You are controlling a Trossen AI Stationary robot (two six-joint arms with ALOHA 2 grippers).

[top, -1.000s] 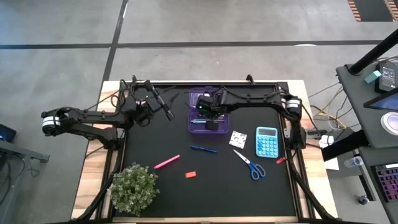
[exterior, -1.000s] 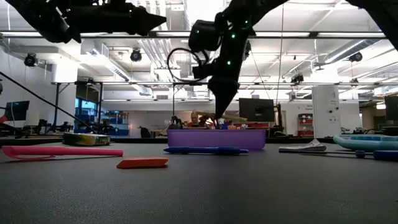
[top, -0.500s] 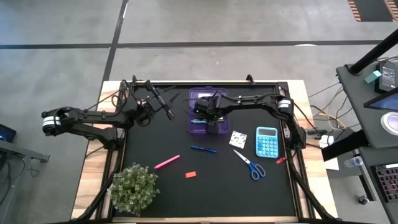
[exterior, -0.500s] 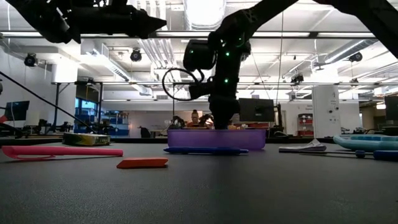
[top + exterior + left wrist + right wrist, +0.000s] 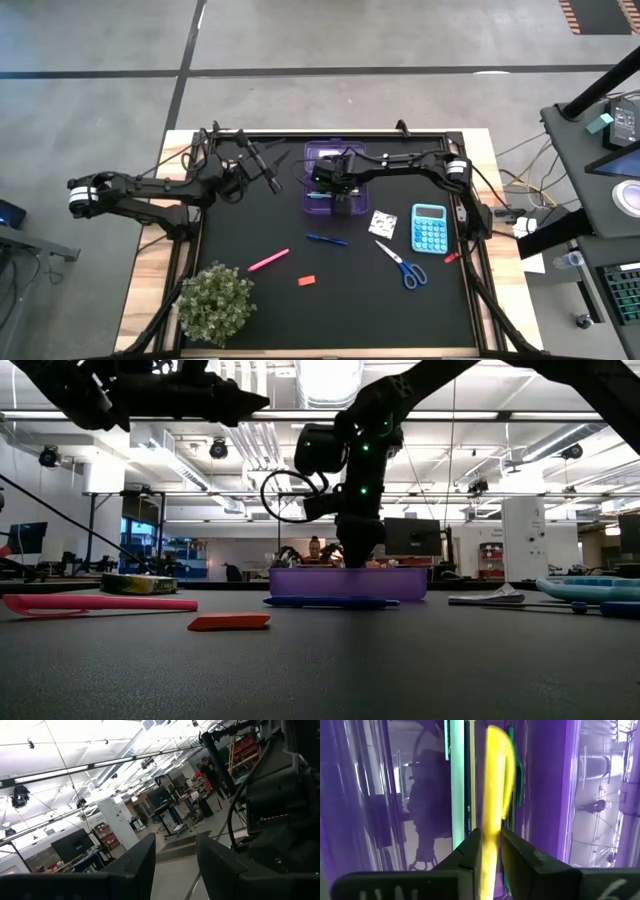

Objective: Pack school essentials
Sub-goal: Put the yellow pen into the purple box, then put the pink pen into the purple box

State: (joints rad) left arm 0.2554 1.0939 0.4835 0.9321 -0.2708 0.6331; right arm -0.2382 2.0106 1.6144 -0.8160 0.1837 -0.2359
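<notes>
Presently found the right gripper [image 5: 337, 182] lowered inside the purple tray [image 5: 312, 206] at the far middle of the black table [image 5: 240, 235]. Confirmed in the right wrist view its fingers [image 5: 470, 847] pressed against both sides of a yellow marker [image 5: 495, 780], pinching it lengthwise over the tray floor. Noted a teal pen [image 5: 455, 785] and a green pen [image 5: 514, 775] lying alongside within the same tray.

Located the left gripper [image 5: 268, 178] raised above the table, left of the tray and apart from it. Verified its fingers [image 5: 142, 862] spread, with nothing between them.

Recorded the remaining essentials loose on the table nearer the front:
- blue pen [image 5: 327, 239], just in front of the tray;
- pink marker [image 5: 268, 261] and red eraser [image 5: 307, 281], near the potted plant [image 5: 215, 300];
- white patterned square [image 5: 381, 222], beside the teal calculator [image 5: 429, 228];
- blue-handled scissors [image 5: 403, 265], in front of the calculator.
</notes>
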